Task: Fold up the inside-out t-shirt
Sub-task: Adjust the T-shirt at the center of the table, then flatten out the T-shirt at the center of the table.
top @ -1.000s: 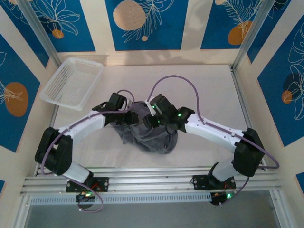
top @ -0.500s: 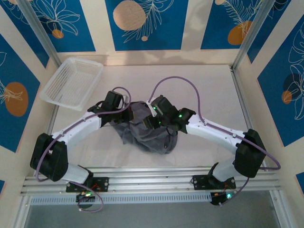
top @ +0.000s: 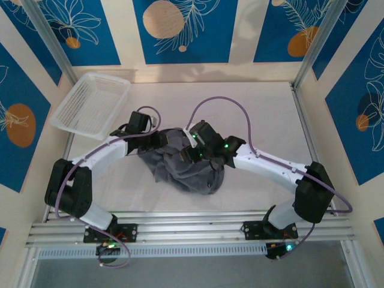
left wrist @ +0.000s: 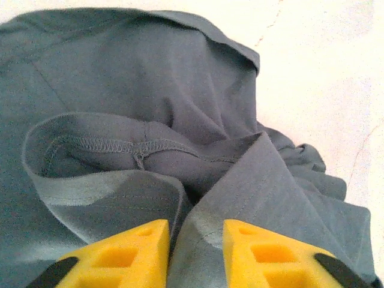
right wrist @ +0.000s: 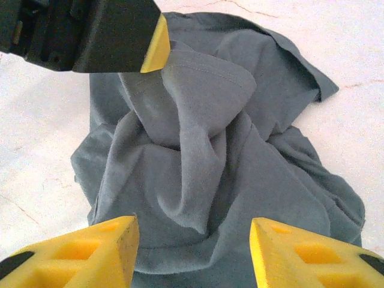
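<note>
Left pincer (left wrist: pixel 195 231) moved back, open over inside-out t-shirt (left wrist: pixel 150 78) | right pincer (right wrist: pixel 192 231) released | bunched, layout hard to read

The t-shirt (top: pixel 187 168) is bunched in a heap at the middle of the counter (top: pixel 264 114), just beyond the arm bases. The basket (top: pixel 90 105) is set at the far left corner, well apart from the heap. The left end effector is above the heap's far left part, jaws apart. The right end effector (right wrist: pixel 192 237) is held above the heap's far right part, jaws apart, close beside the left one.
</note>
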You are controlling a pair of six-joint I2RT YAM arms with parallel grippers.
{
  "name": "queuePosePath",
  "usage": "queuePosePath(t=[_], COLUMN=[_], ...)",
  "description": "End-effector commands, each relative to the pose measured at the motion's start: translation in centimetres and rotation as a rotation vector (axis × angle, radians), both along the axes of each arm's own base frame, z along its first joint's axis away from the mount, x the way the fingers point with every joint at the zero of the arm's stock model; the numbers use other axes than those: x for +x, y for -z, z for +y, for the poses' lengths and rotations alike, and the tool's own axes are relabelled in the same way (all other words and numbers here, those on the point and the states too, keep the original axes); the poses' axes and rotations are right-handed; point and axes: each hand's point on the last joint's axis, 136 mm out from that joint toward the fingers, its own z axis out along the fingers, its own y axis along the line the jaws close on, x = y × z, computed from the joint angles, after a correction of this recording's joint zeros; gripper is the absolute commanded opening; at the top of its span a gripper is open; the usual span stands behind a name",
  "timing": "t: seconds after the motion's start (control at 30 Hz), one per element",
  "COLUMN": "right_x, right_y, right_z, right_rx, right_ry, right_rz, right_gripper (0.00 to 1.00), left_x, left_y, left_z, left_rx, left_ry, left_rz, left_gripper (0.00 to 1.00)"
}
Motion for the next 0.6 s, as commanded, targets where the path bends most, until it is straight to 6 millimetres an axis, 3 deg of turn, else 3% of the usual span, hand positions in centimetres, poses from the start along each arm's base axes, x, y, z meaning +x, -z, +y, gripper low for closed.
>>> queuePosePath(t=[0.0,0.1,0.2,0.37,0.47,0.57], right_x=[0.6,0.6,0.7,0.8,1.5,2.5], right_y=[-2.1,-2.4,-2.2,0.2,1.5,2.6], right_z=[1.7,3.4,5.1,7.8,8.5,8.8], right_rx=[0.021,0.0,-0.005,-0.079,-0.179,-0.291], right_ry=[-0.056,-0.096,-0.096,-0.103,-0.068,-0.014], right_rz=[-0.072,-0.108,-0.063,0.031,0.073,0.049], right_gripper=[0.53,0.53,0.52,0.51,0.51,0.5], left_x=[0.6,-0.3,-1.9,-6.7,-9.2,-10.6], left_y=[-3.6,-6.0,-8.6,-12.8,-14.0,-13.8], left_z=[0.3,2.5,6.3,12.6,14.2,14.5], left_rx=[-0.023,0.048,0.152,0.158,0.124,0.12], left_ry=[-0.005,-0.047,-0.155,-0.423,-0.48,-0.476], left_rz=[-0.091,-0.155,-0.237,-0.385,-0.439,-0.431], left_gripper=[0.35,0.37,0.39,0.4,0.41,0.41])
